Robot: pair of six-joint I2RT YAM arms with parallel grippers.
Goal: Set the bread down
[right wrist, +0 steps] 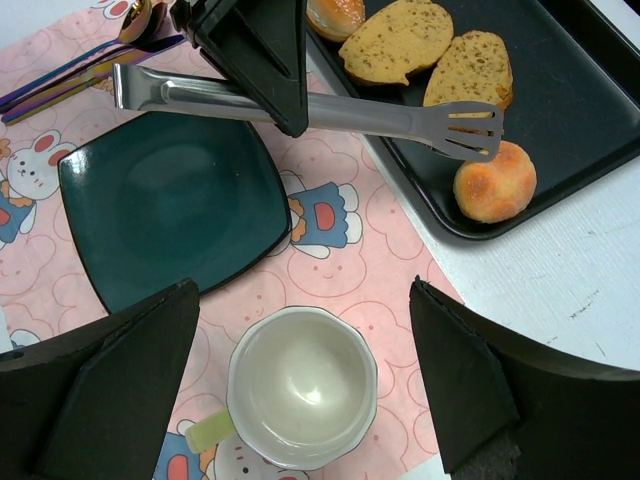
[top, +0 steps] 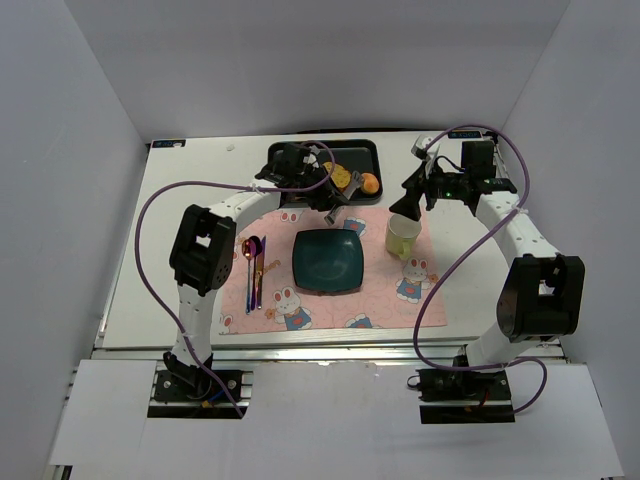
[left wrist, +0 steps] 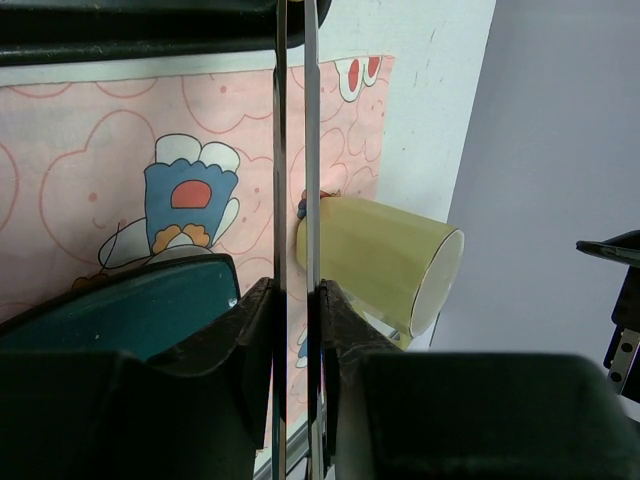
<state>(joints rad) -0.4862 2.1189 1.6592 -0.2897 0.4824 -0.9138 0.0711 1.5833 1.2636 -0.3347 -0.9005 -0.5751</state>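
The glossy bun (right wrist: 495, 181) looks light and squashable, so the tongs (right wrist: 330, 107) pinched by the left fingers (left wrist: 240, 330) should clasp its sides gently; right fingers (right wrist: 110, 370) stand spread.

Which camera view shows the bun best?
The right wrist view: the bun lies whole and close in the black tray, near the tip of the tongs. The top view shows the bun only as a small orange spot. The left wrist view does not show it.

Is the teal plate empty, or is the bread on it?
Empty: the plate shows only bare teal. The bread sits in the black tray, near the tongs.
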